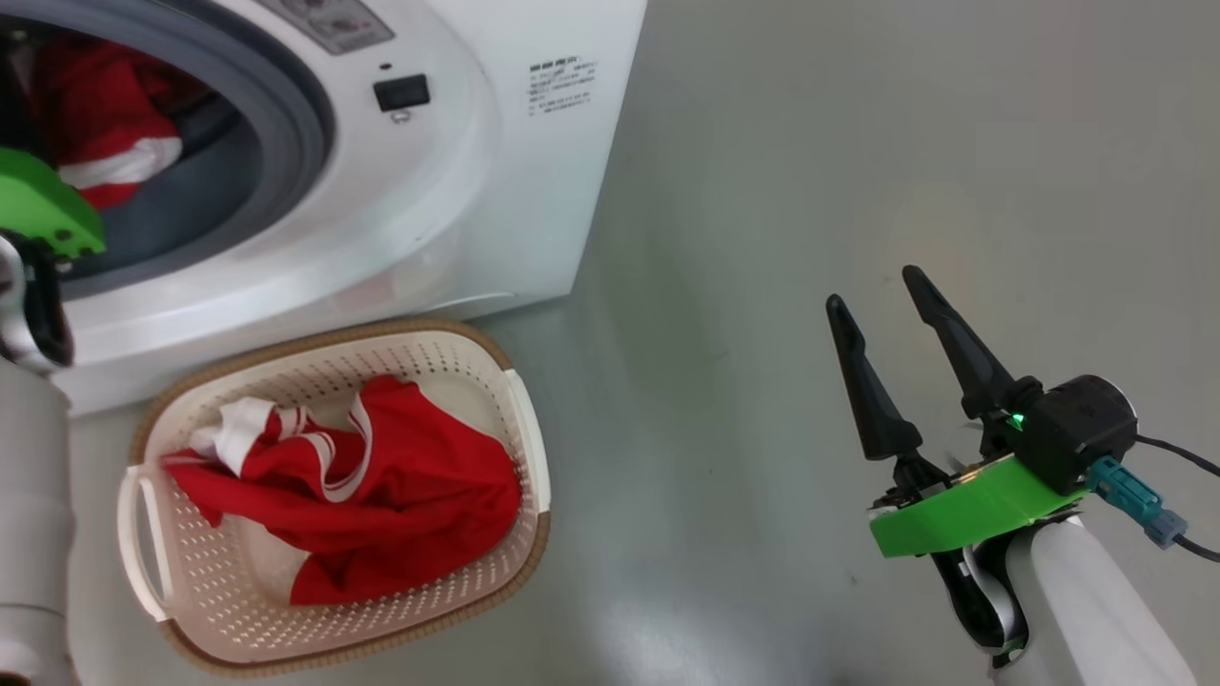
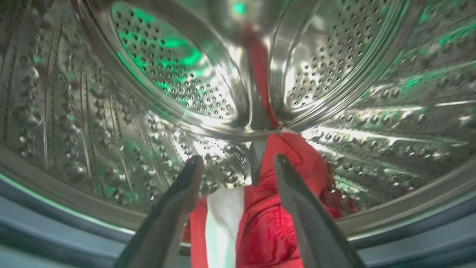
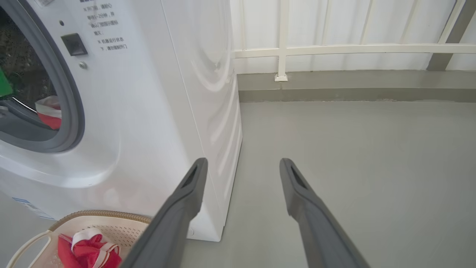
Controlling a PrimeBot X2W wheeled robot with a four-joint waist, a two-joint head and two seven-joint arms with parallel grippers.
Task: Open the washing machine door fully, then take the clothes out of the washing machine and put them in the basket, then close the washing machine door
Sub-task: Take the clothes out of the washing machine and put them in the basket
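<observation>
Soft even daylight outside, hard glare inside the drum (image 2: 178,74).
Head view sharp, pale sheen on floor (image 1: 810,191), hardly any shadows. Left wrist view: blown highlights on steel, green tint in reflections, left gripper (image 2: 238,158) close to lens and smeared, heavy bending at edges. Right wrist view bright, wall (image 3: 334,22) near overexposed, right gripper (image 3: 243,160) soft, washing machine (image 3: 148,111) side bowed by wide lens.
</observation>
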